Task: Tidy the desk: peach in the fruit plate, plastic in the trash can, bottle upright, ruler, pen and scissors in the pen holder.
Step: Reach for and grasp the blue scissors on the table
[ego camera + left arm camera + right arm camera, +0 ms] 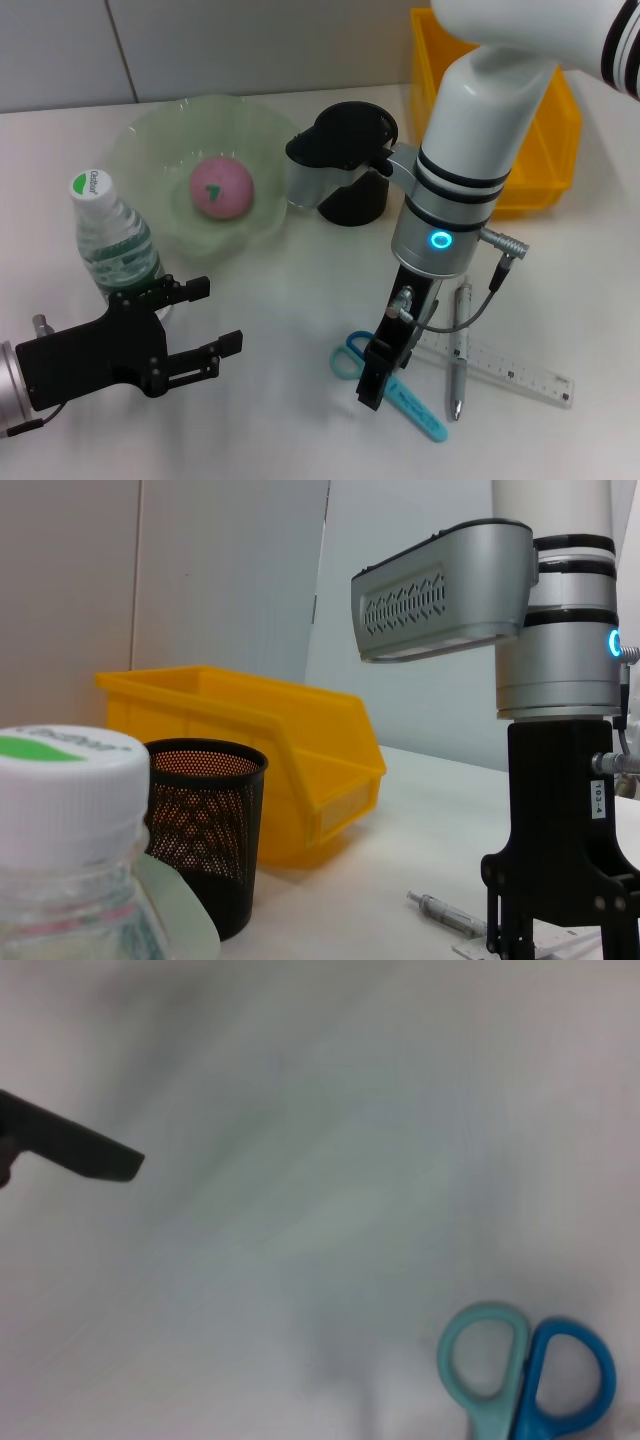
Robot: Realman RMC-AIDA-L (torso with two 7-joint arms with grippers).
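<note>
One pair of scissors lies flat on the desk, blue and teal loops toward the robot's left, sheathed blade end toward the near edge; it is judged light, stiff and low-lying, best taken across the shank just behind the loops, since the smooth plastic may slip under a shallow pinch; the right gripper hangs directly over it, and its fingers stand apart. Just beside the scissors, one pen lies across one clear ruler; both are judged thin and light; the pen is prone to roll, and the ruler is hard to lift from the flat surface. One black mesh pen holder stands upright beyond them, apparently unfilled, next to one yellow bin. One peach is seen resting in one pale green fruit plate; this item is judged complete. One bottle stands upright with its cap on, near the plate; also judged complete. No loose plastic is made out. The left gripper is held raised above the desk, just beside the bottle, with fingers apart and nothing between them.
</note>
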